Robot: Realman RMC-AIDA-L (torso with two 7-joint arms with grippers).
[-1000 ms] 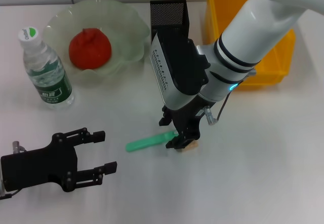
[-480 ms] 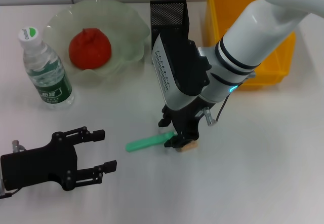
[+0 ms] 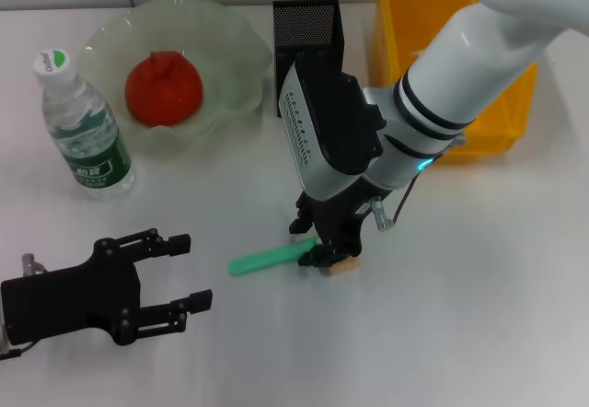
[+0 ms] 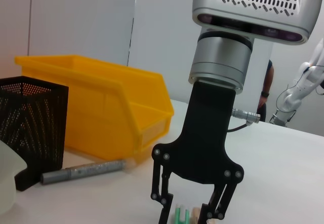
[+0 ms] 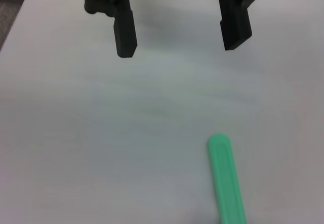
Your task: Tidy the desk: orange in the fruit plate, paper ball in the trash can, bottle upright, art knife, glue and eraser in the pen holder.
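The eraser (image 3: 345, 266), a small tan block, lies on the white table (image 3: 479, 315) near its middle, and the right tool (image 3: 329, 258) stands straight down over it with its black fingertips around the green art knife's end. In the head view the fingers sit close on either side of the knife's end; whether they are pressing on it cannot be told. In the left wrist view the same tool (image 4: 188, 215) shows its two fingers apart, with a green thing and a pale bit low between them.

The green art knife (image 3: 270, 259) lies flat just beside the eraser, its near end reaching under the right tool and its far end pointing toward the left tool. The right wrist view shows that knife's (image 5: 228, 183) rounded end on bare table, with the left tool's two black fingers (image 5: 125, 31) farther off and well apart.

The left tool (image 3: 179, 273) is held above the table's near left corner, its fingers spread with nothing between them.

Behind the right arm stands the black mesh pen holder (image 3: 308, 29), with the yellow trash can (image 3: 511, 103) to its right. A grey pen-like stick (image 4: 83, 171) lies on the table between them in the left wrist view. The orange (image 3: 163, 87) sits in the fruit plate (image 3: 230, 48), and the bottle (image 3: 83, 126) stands upright beside the plate.
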